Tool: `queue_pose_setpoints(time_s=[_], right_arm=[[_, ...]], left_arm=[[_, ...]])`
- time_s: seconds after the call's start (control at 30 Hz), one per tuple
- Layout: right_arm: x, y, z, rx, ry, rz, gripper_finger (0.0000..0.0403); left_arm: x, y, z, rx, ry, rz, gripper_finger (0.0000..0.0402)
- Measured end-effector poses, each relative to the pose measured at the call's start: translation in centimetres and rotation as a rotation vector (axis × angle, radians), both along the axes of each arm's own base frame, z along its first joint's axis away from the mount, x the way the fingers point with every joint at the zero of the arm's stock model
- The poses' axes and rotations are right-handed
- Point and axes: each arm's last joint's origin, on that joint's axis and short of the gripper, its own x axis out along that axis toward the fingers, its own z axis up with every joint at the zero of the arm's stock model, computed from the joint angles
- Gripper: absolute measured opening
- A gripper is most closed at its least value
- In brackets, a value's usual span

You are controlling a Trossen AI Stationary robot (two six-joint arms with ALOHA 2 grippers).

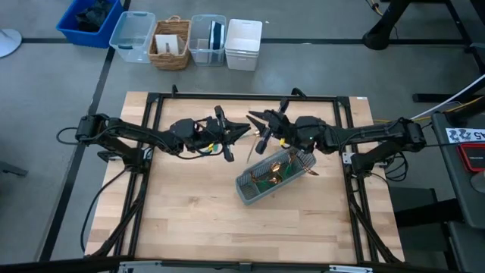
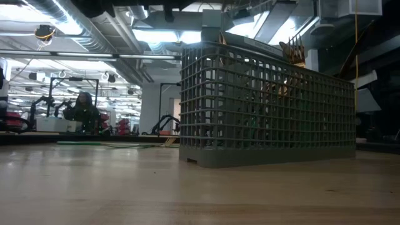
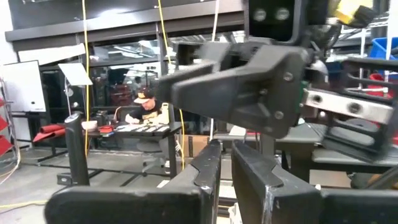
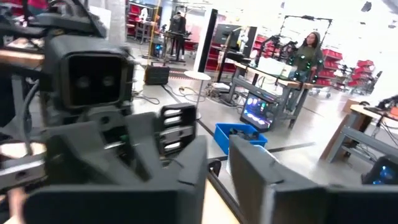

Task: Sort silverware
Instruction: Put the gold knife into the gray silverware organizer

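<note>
The grey slotted caddy lies slantwise on the wooden table, right of centre, and fills the low view as the caddy. Silverware with gold heads and teal handles sits inside it, and gold fork tines rise above its rim. One piece pokes out at the caddy's right end. Both arms hang above the table's far-middle, tips facing each other. My left gripper is shut, with nothing between its fingers in the left wrist view. My right gripper stands narrowly open. A slim dark stick shows below it; whether it is held I cannot tell.
Beyond the table's far edge stand a blue bin, a clear tub, a wicker basket, another clear tub and a white bin. A black frame rims the table. Bare wood lies nearer than the caddy, and silverware lies on the wood left of it.
</note>
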Motion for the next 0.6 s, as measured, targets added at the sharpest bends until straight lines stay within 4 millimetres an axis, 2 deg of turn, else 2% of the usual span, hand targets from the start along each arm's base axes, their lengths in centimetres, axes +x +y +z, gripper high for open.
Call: queue_pose_setpoints(time_s=[0.13, 0.33, 0.6], right_arm=[[0.0, 0.0, 0.0, -0.042, 0.022, 0.001, 0.0009], [-0.3, 0.0, -0.2, -0.048, 0.063, 0.002, 0.0009], [-1.9, -0.1, 0.2, -0.068, 0.15, 0.005, 0.0008]], left_arm=[[0.0, 0.0, 0.0, -0.001, 0.003, 0.002, 0.003], [0.1, 0.0, -0.3, 0.0, 0.03, 0.002, 0.003], [0.3, 0.3, -1.7, -0.034, 0.176, 0.007, 0.003]])
